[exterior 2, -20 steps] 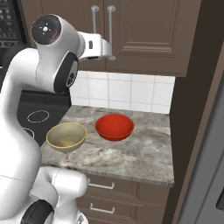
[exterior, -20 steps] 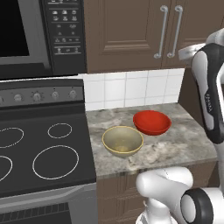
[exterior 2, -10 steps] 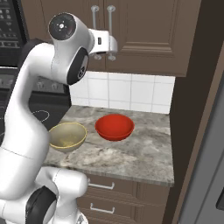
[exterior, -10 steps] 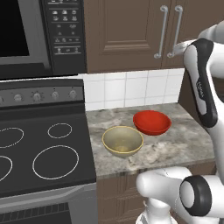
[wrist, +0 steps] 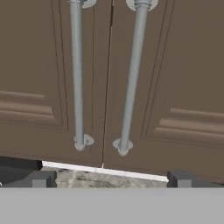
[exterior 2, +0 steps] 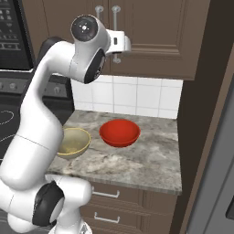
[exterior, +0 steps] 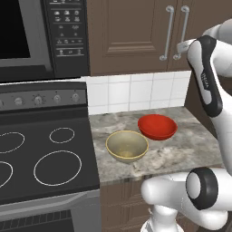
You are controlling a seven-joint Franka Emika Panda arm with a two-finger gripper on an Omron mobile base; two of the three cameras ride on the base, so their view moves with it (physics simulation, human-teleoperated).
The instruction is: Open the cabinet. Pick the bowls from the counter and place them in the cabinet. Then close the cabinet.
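Closed cabinet doors, unlabelled; microwave keypad lettering too small.

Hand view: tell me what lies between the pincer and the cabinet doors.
Nothing. In the hand view the open pincer faces the closed cabinet with bare air between, its tips straddling the two handles, touching neither.

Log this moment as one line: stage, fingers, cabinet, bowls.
stage: reaching for handles | fingers: open, holding nothing | cabinet: both doors shut | red bowl and tan bowl: on counter
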